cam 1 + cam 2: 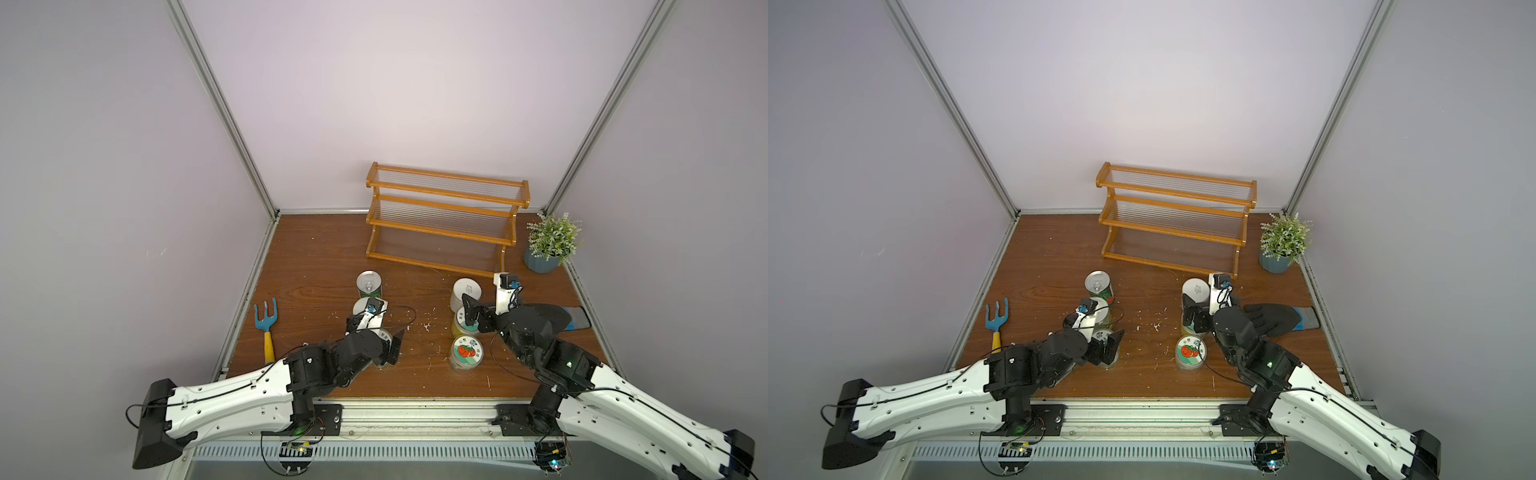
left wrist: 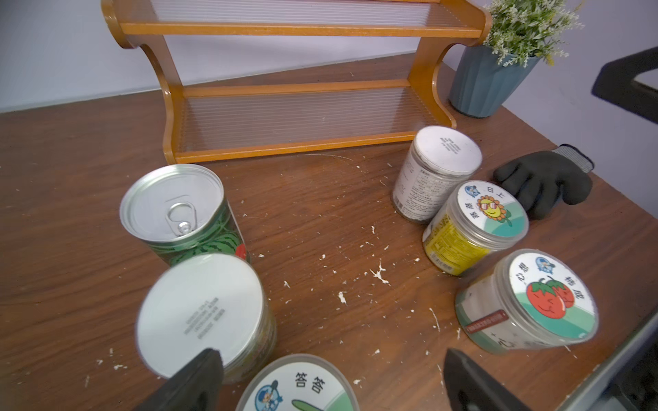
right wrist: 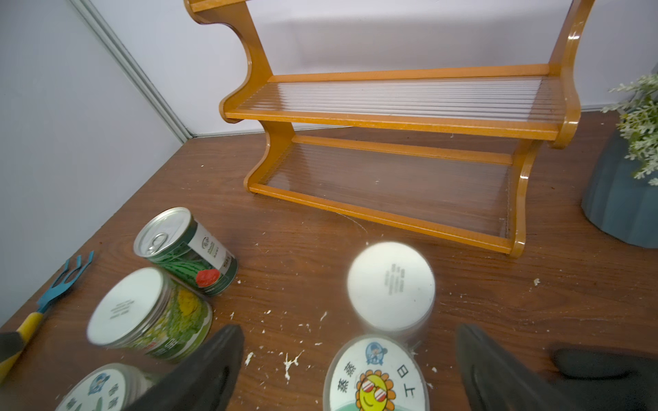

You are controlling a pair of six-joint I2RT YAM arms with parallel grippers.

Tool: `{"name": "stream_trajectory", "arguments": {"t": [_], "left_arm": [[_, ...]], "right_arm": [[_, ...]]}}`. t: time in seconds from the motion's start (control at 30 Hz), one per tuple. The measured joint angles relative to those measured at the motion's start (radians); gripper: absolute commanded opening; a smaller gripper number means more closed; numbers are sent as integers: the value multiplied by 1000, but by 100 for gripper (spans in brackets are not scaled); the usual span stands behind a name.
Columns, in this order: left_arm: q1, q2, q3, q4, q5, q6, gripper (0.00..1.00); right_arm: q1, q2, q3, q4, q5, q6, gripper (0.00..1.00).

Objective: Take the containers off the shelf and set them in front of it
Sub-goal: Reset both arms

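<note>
The orange-brown wooden three-tier shelf (image 1: 446,220) stands bare at centre frame, the six cans and jars (image 1: 466,352) on the brown desk (image 1: 316,257) below it, and the left hand (image 2: 334,377) and right hand (image 3: 350,359) gape empty well above them.

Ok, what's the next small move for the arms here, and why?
Probably lift the left gripper and right gripper straight up and back. The shelf is bare and all six containers stand on the table before it. Both hang open, over the green-print-lid jar and sunflower-lid jar respectively, gripping nothing, so a straight lift should clear them.
</note>
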State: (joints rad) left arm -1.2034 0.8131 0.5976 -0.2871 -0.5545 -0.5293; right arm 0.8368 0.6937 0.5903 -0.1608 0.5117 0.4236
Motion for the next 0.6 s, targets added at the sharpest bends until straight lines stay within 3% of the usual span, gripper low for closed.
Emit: {"name": "stream_trajectory", "arguments": {"t": [0.13, 0.37, 0.6], "left_arm": [[102, 36, 39, 71, 2, 117, 100], [444, 173, 129, 283, 126, 302, 100], [647, 345, 175, 443, 243, 391, 100]], "right_arm": [[-134, 38, 0, 53, -71, -38, 99], [-392, 117, 0, 153, -215, -85, 99], [-504, 176, -13, 229, -285, -153, 99]]}}
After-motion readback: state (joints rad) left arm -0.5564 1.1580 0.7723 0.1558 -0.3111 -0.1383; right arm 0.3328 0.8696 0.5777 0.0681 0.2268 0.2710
